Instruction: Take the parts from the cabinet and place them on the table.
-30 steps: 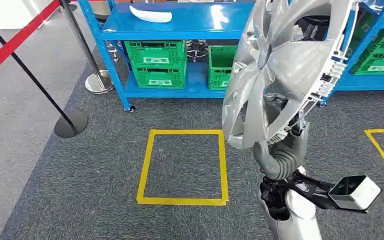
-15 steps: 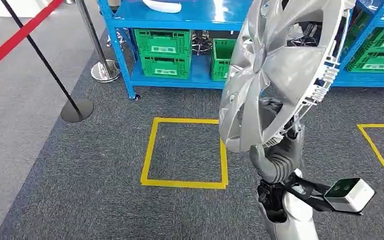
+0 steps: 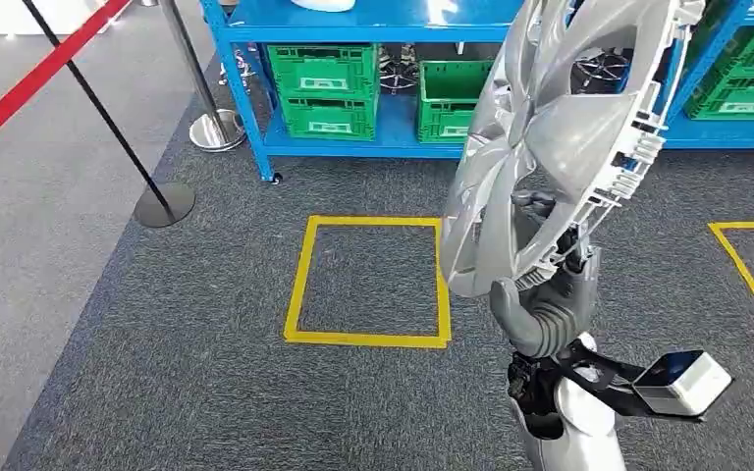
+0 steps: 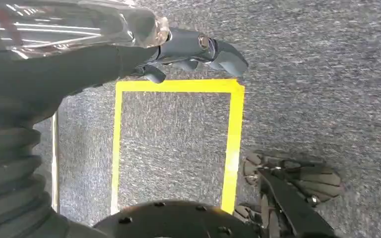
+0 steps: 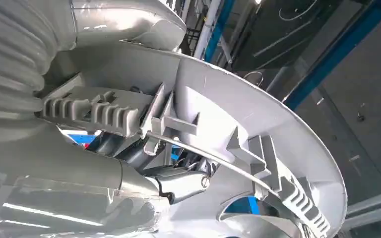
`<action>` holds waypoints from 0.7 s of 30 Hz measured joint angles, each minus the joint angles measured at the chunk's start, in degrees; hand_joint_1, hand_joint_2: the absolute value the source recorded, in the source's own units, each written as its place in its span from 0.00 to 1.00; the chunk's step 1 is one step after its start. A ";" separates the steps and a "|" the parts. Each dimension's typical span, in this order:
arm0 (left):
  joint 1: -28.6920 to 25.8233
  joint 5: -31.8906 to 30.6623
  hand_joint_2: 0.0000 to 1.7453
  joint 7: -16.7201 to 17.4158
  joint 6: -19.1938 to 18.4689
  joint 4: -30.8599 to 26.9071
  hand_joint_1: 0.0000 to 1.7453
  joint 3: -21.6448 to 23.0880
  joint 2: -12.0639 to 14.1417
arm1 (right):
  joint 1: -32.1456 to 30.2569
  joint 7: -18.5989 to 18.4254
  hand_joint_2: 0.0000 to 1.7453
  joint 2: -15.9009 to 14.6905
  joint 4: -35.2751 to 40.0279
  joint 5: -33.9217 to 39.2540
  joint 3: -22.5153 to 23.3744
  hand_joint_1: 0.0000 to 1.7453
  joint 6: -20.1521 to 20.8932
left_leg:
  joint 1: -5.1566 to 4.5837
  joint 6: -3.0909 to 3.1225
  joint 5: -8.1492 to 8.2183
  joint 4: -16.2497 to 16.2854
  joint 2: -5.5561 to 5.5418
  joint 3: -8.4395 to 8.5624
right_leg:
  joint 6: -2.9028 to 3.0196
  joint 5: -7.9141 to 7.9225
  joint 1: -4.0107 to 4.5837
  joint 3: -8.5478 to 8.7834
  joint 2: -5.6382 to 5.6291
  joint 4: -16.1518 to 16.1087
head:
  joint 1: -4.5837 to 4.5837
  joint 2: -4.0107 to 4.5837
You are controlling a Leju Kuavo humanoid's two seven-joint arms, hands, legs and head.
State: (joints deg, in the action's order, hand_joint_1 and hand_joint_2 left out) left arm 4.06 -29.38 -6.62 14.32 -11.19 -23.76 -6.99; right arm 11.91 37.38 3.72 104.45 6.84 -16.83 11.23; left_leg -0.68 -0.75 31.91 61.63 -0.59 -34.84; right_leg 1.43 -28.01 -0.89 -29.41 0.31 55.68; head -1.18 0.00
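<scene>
A large silver wheel cover (image 3: 560, 128) stands upright in front of me in the head view, its spoked face turned left and its clipped back rim to the right. My right hand (image 3: 548, 299) grips it at its lower rim, arm raised from below. In the right wrist view the cover's grey back with its ribbed clips (image 5: 258, 134) is close up, with my right hand's fingers (image 5: 178, 181) against it. My left hand (image 4: 193, 49) hangs over the carpet holding nothing, fingers loosely apart. The blue cabinet (image 3: 403, 22) stands ahead, a white part (image 3: 324, 4) on its top shelf.
Green crates (image 3: 326, 88) sit on the cabinet's lower shelf, dark chair bases stand behind it. A yellow tape square (image 3: 299, 280) marks the carpet ahead, another yellow tape outline (image 3: 746, 270) lies at right. A stanchion base (image 3: 164, 204) and red belt (image 3: 20, 93) stand at left.
The whole view has shifted, so the camera moved: the cabinet and tape square sit further right and higher. The wheel cover stays in my right hand.
</scene>
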 joint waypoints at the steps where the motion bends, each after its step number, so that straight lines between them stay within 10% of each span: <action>1: -0.01 0.00 1.00 0.00 0.00 0.00 0.00 -0.04 0.04 | 0.00 0.00 1.00 0.00 0.00 -0.13 -0.02 1.00 0.00 | 0.15 -0.26 2.76 5.11 -0.01 -2.03 | 0.08 0.33 0.05 -0.44 0.12 0.03 | 0.04 0.00; 4: -0.07 0.00 1.00 0.00 0.00 0.00 0.00 -0.07 0.17 | -0.03 -0.24 1.00 0.02 0.00 -0.70 -0.13 1.00 -0.02 | 0.34 -0.48 3.71 11.38 0.01 -4.00 | -0.07 1.05 0.14 -1.61 0.22 0.29 | 0.00 0.00; 8: -0.04 0.09 1.00 0.15 -0.09 0.00 0.00 -0.11 0.22 | 0.25 -0.35 1.00 0.39 0.00 -1.03 -0.13 1.00 -0.37 | 0.24 -0.11 -2.48 -5.80 0.85 6.62 | -0.55 1.37 0.48 -2.19 0.53 0.86 | 0.00 0.00; 13: -0.08 0.53 1.00 0.31 -0.15 0.00 0.00 -0.44 0.09 | 0.50 -0.70 1.00 0.59 -0.02 -1.55 -0.22 1.00 -0.68 | 0.60 1.90 -3.21 -6.68 -0.03 5.92 | -1.93 1.58 0.64 -3.05 1.10 1.31 | -0.04 0.00; 18: -0.22 0.57 1.00 0.39 -0.07 0.02 0.00 -0.72 -0.04 | 0.43 -0.55 1.00 0.57 -0.56 -2.42 -0.31 1.00 -1.07 | 0.64 2.78 -4.14 -6.58 -1.44 4.64 | -3.04 -7.36 0.50 -10.55 0.37 19.25 | 0.37 0.00; 21: -0.29 0.57 1.00 0.59 -0.04 0.02 0.00 -0.83 -0.13 | 0.46 -0.37 1.00 0.57 -1.07 -2.84 -0.33 1.00 -1.36 | 0.68 2.52 -4.38 -6.36 -3.28 4.49 | -2.52 -2.80 0.44 -6.68 0.01 12.80 | 0.39 0.00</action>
State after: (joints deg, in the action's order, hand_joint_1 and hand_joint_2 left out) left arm 3.77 -28.81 -6.03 14.27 -11.17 -24.59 -7.13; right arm 12.37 37.00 4.28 103.38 4.00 -17.16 9.88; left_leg 0.00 1.77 27.53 55.26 -3.87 -30.35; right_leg -1.10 -30.81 -0.44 -36.09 0.31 68.48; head -0.79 0.00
